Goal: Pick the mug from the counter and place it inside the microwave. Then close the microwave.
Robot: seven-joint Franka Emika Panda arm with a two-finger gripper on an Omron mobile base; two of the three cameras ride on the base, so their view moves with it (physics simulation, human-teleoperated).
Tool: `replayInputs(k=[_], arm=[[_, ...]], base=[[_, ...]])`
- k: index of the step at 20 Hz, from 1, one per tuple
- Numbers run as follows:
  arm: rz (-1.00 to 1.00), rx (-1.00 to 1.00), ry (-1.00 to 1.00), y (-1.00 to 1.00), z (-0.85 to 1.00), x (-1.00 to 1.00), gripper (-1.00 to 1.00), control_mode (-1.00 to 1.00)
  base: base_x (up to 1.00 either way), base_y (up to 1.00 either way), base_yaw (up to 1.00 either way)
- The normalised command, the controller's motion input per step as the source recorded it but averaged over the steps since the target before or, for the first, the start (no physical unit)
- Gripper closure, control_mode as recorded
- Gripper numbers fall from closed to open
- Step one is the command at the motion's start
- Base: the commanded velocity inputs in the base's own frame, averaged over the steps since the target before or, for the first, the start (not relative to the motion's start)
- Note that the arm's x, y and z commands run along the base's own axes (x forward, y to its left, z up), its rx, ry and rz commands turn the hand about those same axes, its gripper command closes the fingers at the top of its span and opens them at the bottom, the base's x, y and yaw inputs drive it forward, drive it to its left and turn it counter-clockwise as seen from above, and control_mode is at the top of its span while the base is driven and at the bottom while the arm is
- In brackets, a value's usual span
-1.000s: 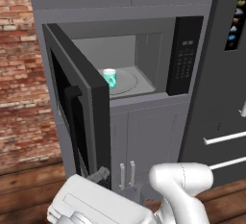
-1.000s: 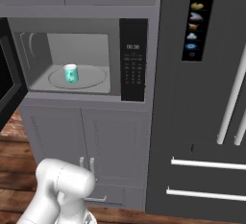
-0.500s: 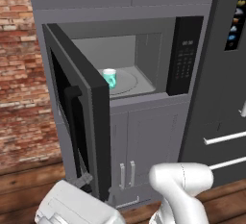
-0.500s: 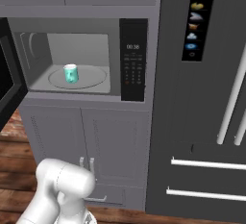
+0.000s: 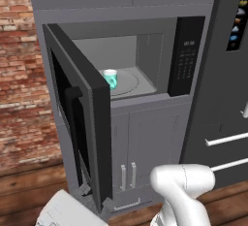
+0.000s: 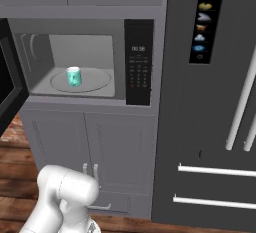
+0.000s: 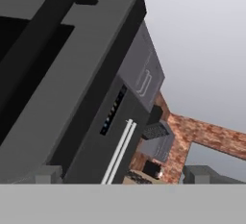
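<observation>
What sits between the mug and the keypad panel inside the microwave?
Nothing: right of the mug, bare turntable and cavity floor run to the keypad panel, in the right base view.

Microwave (image 5: 145, 40) door (image 6: 7, 84) cut off at left edge; keypad (image 6: 138, 74) digits perhaps illegible.

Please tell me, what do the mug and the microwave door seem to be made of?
Mug: probably glazed ceramic, judging by its smooth teal outside and white rim; plastic is possible.
Microwave door: likely matte grey metal or plastic frame, flat and without shine, around a dark panel that looks like glass.
</observation>
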Motion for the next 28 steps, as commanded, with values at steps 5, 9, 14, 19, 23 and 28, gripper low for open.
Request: replayInputs(k=[5,9,14,19,23,28], arm=[[0.00,0.00,-0.02,0.11,-0.05,0.18,-1.00,-1.00],[0.00,0.00,0.00,0.08,0.00,0.29,-1.00,-1.00],[0.00,0.00,0.00,0.09,0.00,0.26,-1.00,-1.00],[0.00,0.00,0.00,0.16,0.00,0.17,-1.00,-1.00],[0.00,0.00,0.00,0.16,0.00,0.14,-1.00,-1.00],[0.00,0.00,0.00,0.17,-0.05,0.10,-1.00,-1.00]], base=[[0.00,0.00,0.00],[0.00,0.00,0.00],[0.00,0.00,0.00],[0.00,0.00,0.00],[0.00,0.00,0.00],[0.00,0.00,0.00]])
